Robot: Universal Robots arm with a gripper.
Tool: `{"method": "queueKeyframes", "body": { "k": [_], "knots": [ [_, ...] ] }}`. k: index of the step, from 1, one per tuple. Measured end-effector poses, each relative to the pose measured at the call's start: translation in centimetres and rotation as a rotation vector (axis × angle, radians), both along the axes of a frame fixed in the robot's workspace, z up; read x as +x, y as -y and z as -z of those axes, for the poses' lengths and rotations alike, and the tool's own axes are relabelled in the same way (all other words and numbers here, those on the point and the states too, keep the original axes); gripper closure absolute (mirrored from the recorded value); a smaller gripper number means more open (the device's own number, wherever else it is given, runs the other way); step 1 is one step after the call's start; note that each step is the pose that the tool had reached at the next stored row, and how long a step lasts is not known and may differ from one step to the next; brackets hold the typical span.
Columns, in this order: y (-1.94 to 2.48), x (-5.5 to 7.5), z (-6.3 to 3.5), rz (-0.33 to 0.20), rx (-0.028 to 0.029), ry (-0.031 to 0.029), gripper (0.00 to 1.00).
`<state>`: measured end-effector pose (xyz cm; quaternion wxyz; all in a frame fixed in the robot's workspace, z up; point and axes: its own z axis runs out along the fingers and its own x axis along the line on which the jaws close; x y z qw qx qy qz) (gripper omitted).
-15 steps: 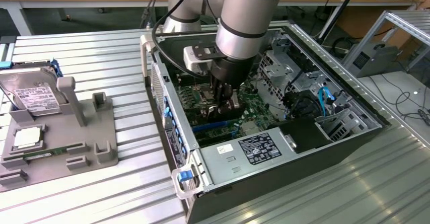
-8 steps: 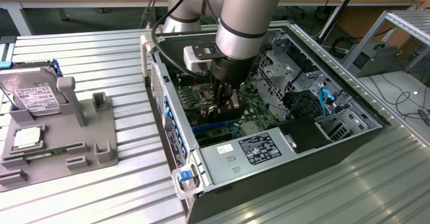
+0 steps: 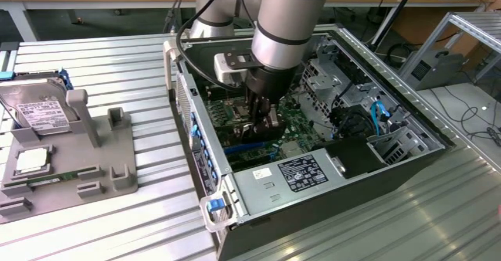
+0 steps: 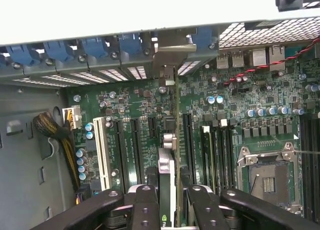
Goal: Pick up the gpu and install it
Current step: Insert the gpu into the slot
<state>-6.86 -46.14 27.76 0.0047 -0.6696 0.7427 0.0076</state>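
Note:
My gripper [image 3: 262, 119] reaches down into the open computer case [image 3: 205, 155], above the green motherboard [image 3: 301, 111]. It is shut on the gpu [image 4: 167, 177], a thin dark card seen edge-on between the two black fingers [image 4: 145, 207]. The card runs along the expansion slots [image 4: 127, 150]. Its silver bracket [image 4: 167, 64] lies against the case's rear slot openings, beside the blue latches [image 4: 95, 45]. In the exterior view the gpu [image 3: 239, 135] shows as a dark strip just under the fingers, low over the board.
The CPU socket [image 4: 267, 177] lies beside the slots, and a power supply [image 3: 294, 176] fills the case's near end. Cables [image 3: 376, 117] hang inside. On the exterior view's left, a grey fixture [image 3: 102, 161] holds a hard drive [image 3: 35, 105] and a memory stick [image 3: 55, 179].

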Motion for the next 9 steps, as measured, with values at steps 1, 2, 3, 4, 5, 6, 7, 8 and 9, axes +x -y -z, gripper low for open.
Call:
{"method": "queueKeyframes", "body": {
  "k": [1, 2, 3, 4, 5, 6, 7, 8, 9],
  "knots": [
    [0.02, 0.0, 0.05, 0.0, -0.0004, -0.0001, 0.73],
    [0.07, -0.01, 0.14, 0.0, -0.0005, -0.0001, 0.73],
    [0.11, -0.01, 0.21, 0.0, -0.0005, -0.0001, 0.73],
    [0.14, -0.01, 0.27, 0.0, -0.0005, -0.0001, 0.73],
    [0.16, 0.0, 0.32, 0.0, -0.0005, -0.0001, 0.73],
    [0.21, 0.0, 0.41, 0.0, -0.0004, 0.0, 0.73],
    [0.26, -0.01, 0.5, 0.0, -0.0004, -0.0001, 0.73],
    [0.3, -0.01, 0.59, 0.0, -0.0005, -0.0001, 0.73],
    [0.31, -0.01, 0.69, 0.0, -0.0002, 0.0, 0.73]
  ]
}}
